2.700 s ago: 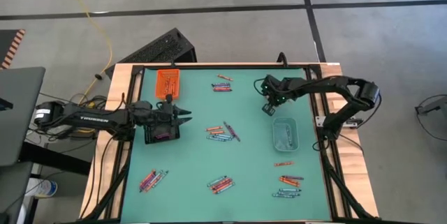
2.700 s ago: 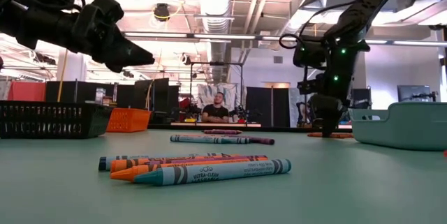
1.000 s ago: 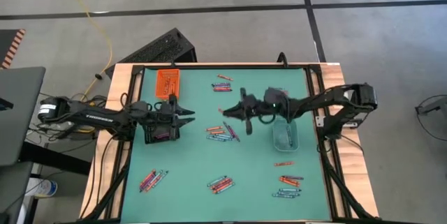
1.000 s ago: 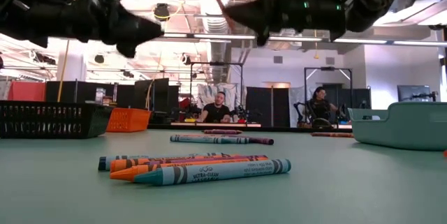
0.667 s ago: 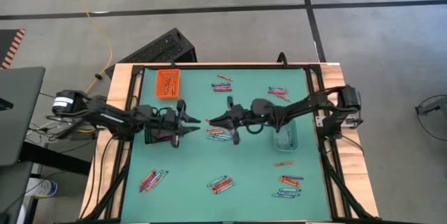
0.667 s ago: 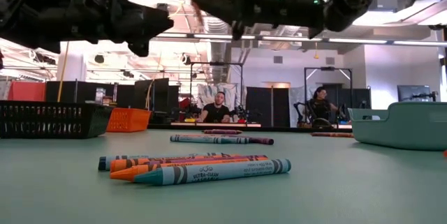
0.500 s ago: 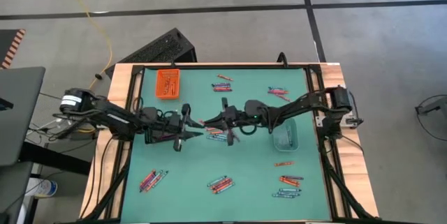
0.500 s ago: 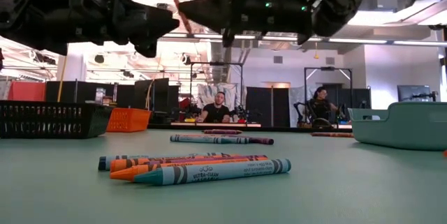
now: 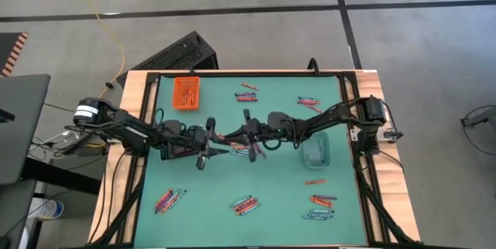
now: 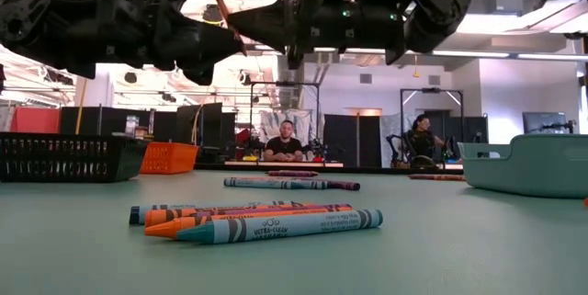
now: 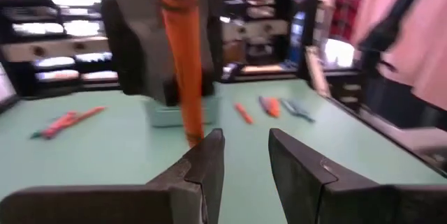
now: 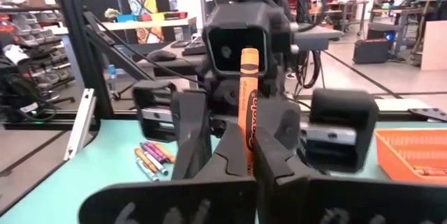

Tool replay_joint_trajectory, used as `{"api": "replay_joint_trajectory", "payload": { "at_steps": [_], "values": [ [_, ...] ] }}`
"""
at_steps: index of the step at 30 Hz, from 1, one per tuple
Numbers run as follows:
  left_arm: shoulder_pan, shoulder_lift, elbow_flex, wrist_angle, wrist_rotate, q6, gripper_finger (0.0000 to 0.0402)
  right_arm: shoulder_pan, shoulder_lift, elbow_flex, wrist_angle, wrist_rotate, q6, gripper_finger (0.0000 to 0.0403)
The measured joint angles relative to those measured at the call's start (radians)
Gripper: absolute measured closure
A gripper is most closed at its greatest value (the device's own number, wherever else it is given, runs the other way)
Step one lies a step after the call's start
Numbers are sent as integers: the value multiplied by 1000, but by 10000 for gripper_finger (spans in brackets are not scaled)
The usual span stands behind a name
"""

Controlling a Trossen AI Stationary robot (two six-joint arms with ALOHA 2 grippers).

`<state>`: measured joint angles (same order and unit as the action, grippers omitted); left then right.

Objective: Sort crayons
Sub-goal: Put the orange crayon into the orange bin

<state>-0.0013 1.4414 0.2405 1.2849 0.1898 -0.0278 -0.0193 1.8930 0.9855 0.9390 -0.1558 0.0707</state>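
Above mid-bench we see the right gripper (image 12: 248, 158) clamped on an orange crayon (image 12: 248, 91), held upright. Left gripper (image 11: 244, 158) faces it tip-to-tip w/ fingers apart, crayon's end just beside them.

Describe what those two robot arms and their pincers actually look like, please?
Both are slim, dark, jointed arms trailing black cables. The left arm has a white cap at one joint; the right arm shows small green lights in the low view. The left gripper and right gripper each end in two blocky, tapering black fingers.
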Motion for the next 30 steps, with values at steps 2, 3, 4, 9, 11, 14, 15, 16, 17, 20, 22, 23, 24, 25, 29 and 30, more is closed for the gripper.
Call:
{"api": "replay_joint_trajectory", "payload": {
  "at_steps": [2,3,4,9,11,14,15,16,17,20,22,23,24,25,29,30],
  "values": [
    [4,-10,0,-29,61,8,299,0,-1,0,-2,-3,0,401],
    [9,-26,0,-57,81,9,299,1,-1,1,-9,-2,0,401],
    [17,-46,0,-86,87,8,299,2,-1,1,-15,-3,0,401],
    [59,-205,0,-283,86,8,299,7,-1,1,-16,-2,-3,401],
    [66,-278,0,-359,86,9,299,7,-1,1,-17,-3,-3,401],
    [67,-384,0,-482,38,29,299,7,-1,1,-16,-2,-8,401],
    [67,-417,0,-516,2,33,299,7,-1,1,-15,-2,-8,401],
    [67,-447,0,-544,-35,34,299,6,-1,1,-13,-2,-8,401],
    [66,-472,0,-562,-63,34,299,6,-1,1,-10,-2,-8,401],
    [57,-512,0,-562,-82,43,299,6,-1,6,-9,-2,-7,401],
    [47,-513,0,-545,-82,61,299,6,-1,13,-10,-2,-8,401],
    [44,-513,0,-541,-87,70,299,6,-1,18,-9,-2,-8,401],
    [42,-512,-1,-536,-100,76,299,6,-1,22,-8,-2,-9,401],
    [41,-512,-1,-529,-105,82,299,6,-1,24,-8,-2,-9,401],
    [40,-512,-1,-518,-119,88,299,7,-1,29,-11,-2,-11,401],
    [40,-512,-1,-511,-122,88,299,7,-1,29,-13,-2,-11,401]
  ]
}}
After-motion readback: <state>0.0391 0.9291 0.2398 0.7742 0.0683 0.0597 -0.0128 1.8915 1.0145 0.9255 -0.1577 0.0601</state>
